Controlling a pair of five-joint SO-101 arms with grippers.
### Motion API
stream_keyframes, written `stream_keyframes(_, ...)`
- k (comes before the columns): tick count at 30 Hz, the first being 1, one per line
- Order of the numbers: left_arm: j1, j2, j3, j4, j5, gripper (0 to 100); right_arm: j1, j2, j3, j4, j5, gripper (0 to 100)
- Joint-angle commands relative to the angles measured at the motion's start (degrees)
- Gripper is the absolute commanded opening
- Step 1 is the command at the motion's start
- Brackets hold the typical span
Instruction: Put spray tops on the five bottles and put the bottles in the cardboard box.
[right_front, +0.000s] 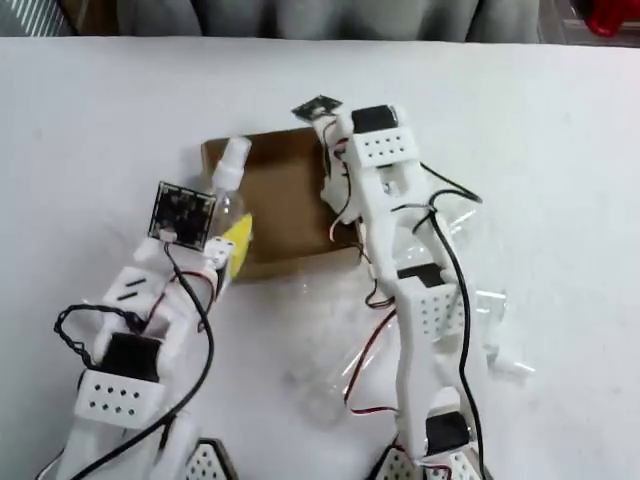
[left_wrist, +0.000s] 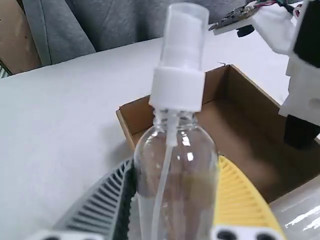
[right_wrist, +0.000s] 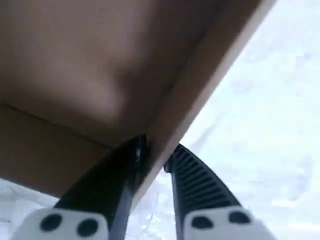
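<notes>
At one side wall of the cardboard box (right_front: 290, 195), the right gripper (right_wrist: 155, 155) pinches that wall between nearly closed fingers (right_wrist: 200, 185), apparently to steady it, while the left gripper (left_wrist: 177, 202) clamps the bottle (left_wrist: 175, 165), spray top (left_wrist: 180, 65) already fitted, at the opposite edge, seemingly for loading.

The left hand (right_front: 226, 240) holds a bottle (right_front: 228, 203) at the cardboard box (right_front: 290, 205).
</notes>
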Motion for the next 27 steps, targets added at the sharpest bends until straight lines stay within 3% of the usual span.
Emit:
stream_keyframes(1, -0.4, 0.1, -3.5, -1.1, 0.7, 2, 0.6, -2.2, -0.4, 1.4, -10.8, 1.8)
stream_keyframes(5, -0.4, 0.1, -3.5, -1.1, 0.7, 2, 0.3, -2.2, 0.0, 2.5, -21.5, 1.8)
stream_keyframes(9, -0.4, 0.1, -3.5, -1.1, 0.7, 2, 0.6, -2.2, 0.9, 2.6, -25.8, 1.8)
stream_keyframes(23, -0.4, 0.2, -3.4, -1.2, 0.7, 2, 0.3, -18.8, 21.1, -3.6, -28.8, 2.7)
stream_keyframes(27, -0.4, 0.2, -3.4, -1.1, 0.7, 2, 0.1, -17.6, 21.5, -2.8, -28.5, 17.3)
